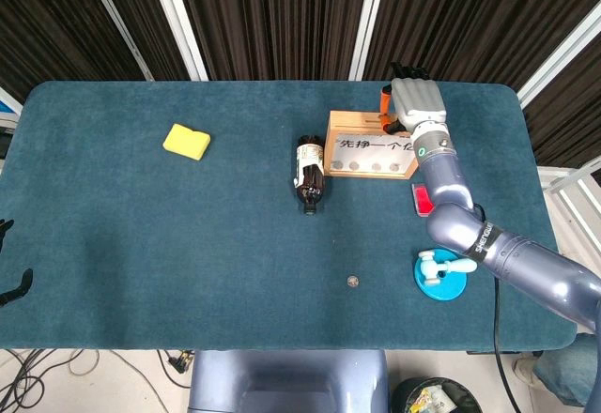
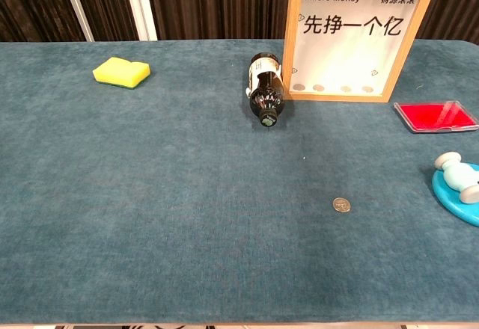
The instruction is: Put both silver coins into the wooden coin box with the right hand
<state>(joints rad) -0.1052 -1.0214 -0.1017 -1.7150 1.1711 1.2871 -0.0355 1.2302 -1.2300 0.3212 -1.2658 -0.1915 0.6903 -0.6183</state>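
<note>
We start with the blue table (image 1: 141, 235), which carries everything. The wooden coin box (image 2: 358, 37) stands upright near its far right side, a pale frame with a white printed front and a row of coins behind the pane at the bottom. It looks stiff and stable, so we think it needs no holding.

The right hand (image 1: 417, 105) is over the top right corner of the box. Its fingers point forward, but we cannot tell whether they hold something or not. The left hand (image 1: 11, 272) shows only dark fingertips at the left edge, so its state we also cannot tell.

One silver coin (image 2: 341, 205) lies flat on the cloth, well apart from the box, near the front. It is small, round, grey and thin. We judge it light, hard and slippery; fingertips should pinch its rim, and the soft cloth may help.
</note>
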